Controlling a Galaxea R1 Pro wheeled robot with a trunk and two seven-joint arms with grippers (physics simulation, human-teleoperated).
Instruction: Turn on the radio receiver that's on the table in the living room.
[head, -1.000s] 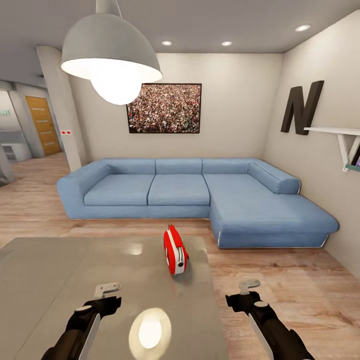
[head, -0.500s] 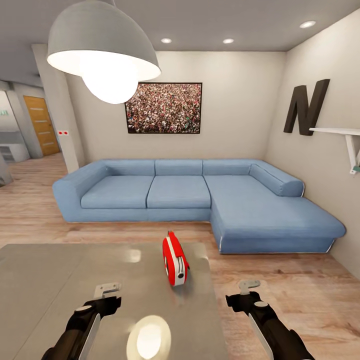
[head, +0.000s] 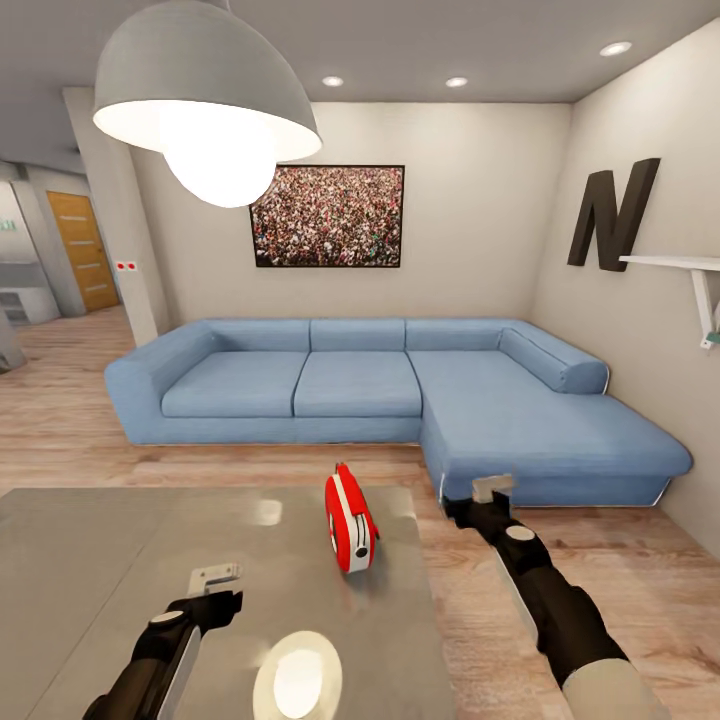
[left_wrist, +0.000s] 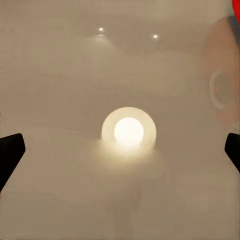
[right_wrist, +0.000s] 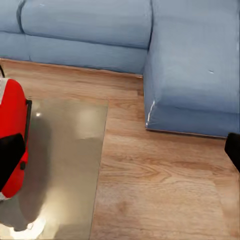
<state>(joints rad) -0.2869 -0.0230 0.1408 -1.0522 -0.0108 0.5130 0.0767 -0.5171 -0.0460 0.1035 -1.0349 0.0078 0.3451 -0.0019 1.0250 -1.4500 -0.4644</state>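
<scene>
the radio receiver stands upright near the far right corner of the table, in the living room with the blue sofa behind it. the right gripper is held out beyond the table's right edge, over the wood floor, beside and apart from the radio, probably lined up to come at its face from the side; its fingers sit wide, with nothing between them. the left gripper hovers low over the glossy top near the lamp's reflection, spread open and empty, likely kept out of the way.
</scene>
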